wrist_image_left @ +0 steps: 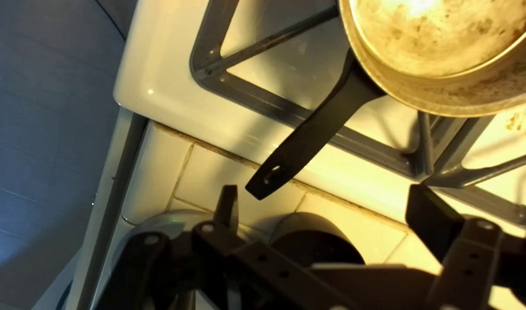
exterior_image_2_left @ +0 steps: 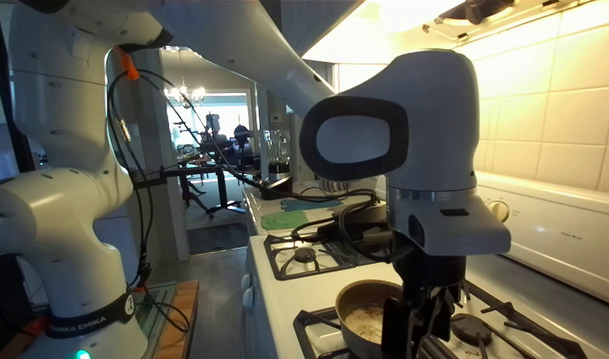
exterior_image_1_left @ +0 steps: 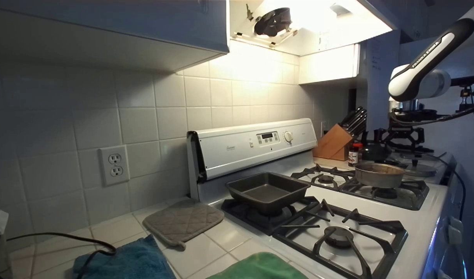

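My gripper is open and holds nothing, with its fingers wide apart. A silver pot with a black handle stands on a burner grate ahead of the fingers. The handle's end lies between and beyond the fingertips, apart from them. A dark round vessel stands on the tiled counter below the gripper, partly hidden by it. A glass lid lies at the left finger's side. The gripper shows in front of the pot in an exterior view. The pot also shows in an exterior view.
A square black pan sits on a back burner. A knife block and a red-capped bottle stand beyond the stove. A grey pot holder, blue towel and green cloth lie on the counter. A range hood hangs above.
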Tool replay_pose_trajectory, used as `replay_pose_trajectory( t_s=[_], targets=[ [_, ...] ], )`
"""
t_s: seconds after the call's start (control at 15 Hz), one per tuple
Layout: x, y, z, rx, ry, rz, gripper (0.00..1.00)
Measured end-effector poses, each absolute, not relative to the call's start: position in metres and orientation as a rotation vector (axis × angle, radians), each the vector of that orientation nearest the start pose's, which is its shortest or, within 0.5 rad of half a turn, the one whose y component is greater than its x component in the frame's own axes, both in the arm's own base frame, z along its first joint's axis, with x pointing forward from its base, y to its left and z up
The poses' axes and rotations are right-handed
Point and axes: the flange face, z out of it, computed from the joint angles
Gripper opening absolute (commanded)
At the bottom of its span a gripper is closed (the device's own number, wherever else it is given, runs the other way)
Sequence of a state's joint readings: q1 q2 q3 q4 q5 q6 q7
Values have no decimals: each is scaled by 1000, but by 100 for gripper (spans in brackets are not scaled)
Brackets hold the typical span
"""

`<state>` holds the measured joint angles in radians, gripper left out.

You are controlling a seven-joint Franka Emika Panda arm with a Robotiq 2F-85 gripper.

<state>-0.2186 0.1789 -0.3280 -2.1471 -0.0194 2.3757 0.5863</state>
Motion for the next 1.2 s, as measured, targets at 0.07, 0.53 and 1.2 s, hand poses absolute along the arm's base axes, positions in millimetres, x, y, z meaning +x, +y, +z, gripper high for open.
replay_pose_trajectory(
  t_s=[0.07,0.53,1.2],
  targets=[
    [486,-293,330,-2685,1754,-109,100],
    [480,-292,315,-2440,2065,-13,100],
    [479,-287,279,-2213,2146,130,100]
  ],
)
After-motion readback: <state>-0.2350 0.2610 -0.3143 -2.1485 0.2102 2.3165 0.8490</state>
